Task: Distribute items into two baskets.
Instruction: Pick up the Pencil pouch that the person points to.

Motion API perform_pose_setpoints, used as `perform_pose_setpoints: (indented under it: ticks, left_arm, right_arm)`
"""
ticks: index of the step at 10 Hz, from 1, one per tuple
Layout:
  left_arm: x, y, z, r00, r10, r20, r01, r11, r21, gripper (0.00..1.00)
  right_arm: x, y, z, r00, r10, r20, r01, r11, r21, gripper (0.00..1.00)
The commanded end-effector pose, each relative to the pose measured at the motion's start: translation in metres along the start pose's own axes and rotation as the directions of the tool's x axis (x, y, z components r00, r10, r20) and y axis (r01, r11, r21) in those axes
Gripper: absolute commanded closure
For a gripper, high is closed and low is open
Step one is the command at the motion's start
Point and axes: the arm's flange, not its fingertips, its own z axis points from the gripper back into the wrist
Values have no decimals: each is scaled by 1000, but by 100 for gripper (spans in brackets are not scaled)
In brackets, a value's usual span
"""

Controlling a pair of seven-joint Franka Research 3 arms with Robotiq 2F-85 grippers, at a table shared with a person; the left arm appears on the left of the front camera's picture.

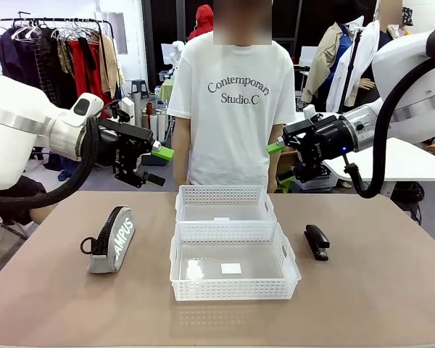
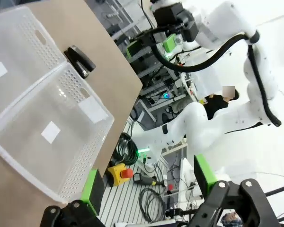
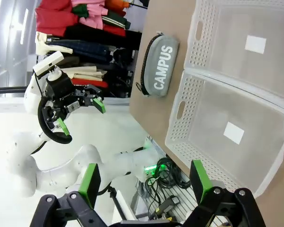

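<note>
White arms [image 1: 18, 119], black pincers [image 1: 158, 167], green pads [image 1: 162, 152]

Two white arms reach in from either side, wrists roughly level, the grippers raised and pointing toward each other across the middle. The left gripper [image 1: 161, 166] has its green-padded fingers [image 2: 91, 188] spread wide with nothing between them. The right gripper [image 1: 279, 165] mirrors it, its fingers [image 3: 199, 177] parted just as wide and holding nothing.
</note>
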Motion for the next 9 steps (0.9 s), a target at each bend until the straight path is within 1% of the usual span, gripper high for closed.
perform_pose_setpoints:
  ticks: [1, 4, 5, 6, 7, 9]
  left_arm:
    - [0, 0, 4, 1000, 14, -5, -14, 1000, 6, 0]
    - [0, 2, 3, 1000, 5, 1, -5, 1000, 12, 0]
    - [4, -1, 8, 998, 41, -54, -46, 994, -100, 0]
    - [10, -2, 16, 994, 85, -65, -95, 980, -173, 0]
    - [15, -4, 22, 987, 139, -80, -154, 957, -247, 0]
    - [20, -16, 35, 974, 225, -43, -227, 927, -298, 0]
  right_arm:
    - [-1, -2, 2, 1000, -17, -20, 17, 1000, 6, 0]
    - [-1, -3, 0, 1000, -7, -7, 7, 1000, 0, 0]
    - [3, 2, -7, 999, -40, -12, 40, 996, 85, 0]
    - [9, 9, -13, 996, -92, -17, 93, 982, 162, 0]
    - [15, 14, -15, 992, -127, 2, 124, 971, 204, 0]
    - [20, 24, -14, 988, -146, 58, 124, 952, 280, 0]
